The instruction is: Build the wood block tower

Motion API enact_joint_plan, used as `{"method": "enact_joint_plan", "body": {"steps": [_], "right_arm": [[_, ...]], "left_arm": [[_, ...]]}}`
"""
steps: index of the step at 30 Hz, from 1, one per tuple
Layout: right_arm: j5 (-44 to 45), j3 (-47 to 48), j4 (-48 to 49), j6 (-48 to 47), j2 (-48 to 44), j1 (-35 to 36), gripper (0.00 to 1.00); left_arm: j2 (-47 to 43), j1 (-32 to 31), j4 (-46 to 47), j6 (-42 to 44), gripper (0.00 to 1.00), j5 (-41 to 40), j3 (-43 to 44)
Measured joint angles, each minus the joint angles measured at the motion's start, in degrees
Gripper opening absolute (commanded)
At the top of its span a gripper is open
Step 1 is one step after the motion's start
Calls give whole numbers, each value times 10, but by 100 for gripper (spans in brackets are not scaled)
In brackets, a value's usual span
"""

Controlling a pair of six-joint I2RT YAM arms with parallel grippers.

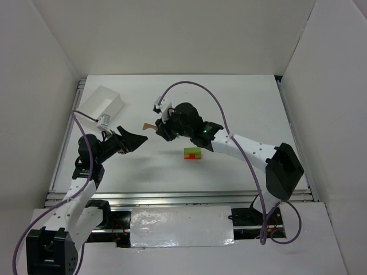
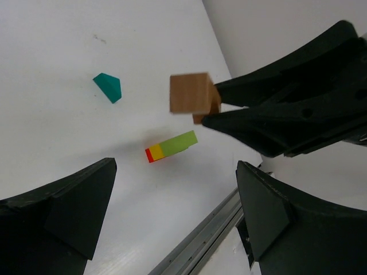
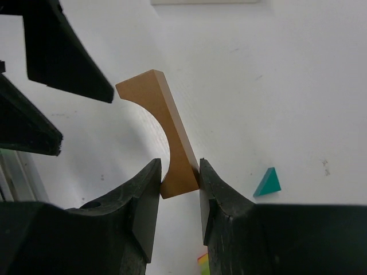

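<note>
Handover, I judge. The white box sits far left, out of the way. My left pincer gapes wide and empty. My right pincer pinches the tan arch block aloft, close before it. The red-yellow-green stack waits on the table nearby, with the teal wedge loose beyond. Next the arch must reach my left fingers.

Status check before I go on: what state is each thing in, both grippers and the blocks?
Left gripper: open, empty.
Arch: tan, clamped at one end, off the table.
Right gripper: shut on the arch.
Stack: red, yellow and green layers, on the table, untouched.
Teal wedge: loose on the table, not yet placed.
White box: far left of the table, untouched.
</note>
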Motion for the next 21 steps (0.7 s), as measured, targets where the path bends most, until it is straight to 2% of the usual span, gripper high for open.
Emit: {"method": "enact_joint_plan", "body": {"steps": [7, 10, 11, 13, 21], "right_arm": [[8, -2, -7, -4, -5, 40, 0], [8, -7, -9, -1, -14, 40, 0], [9, -7, -9, 0, -18, 41, 0], [8, -7, -9, 3, -26, 42, 0], [-4, -7, -8, 6, -38, 50, 0]], "left_arm": [[-48, 3, 19, -16, 97, 17, 0], [-60, 4, 20, -17, 84, 18, 0], [-61, 4, 21, -17, 76, 19, 0], [-61, 4, 22, -21, 72, 22, 0], [-61, 4, 27, -30, 77, 23, 0]]}}
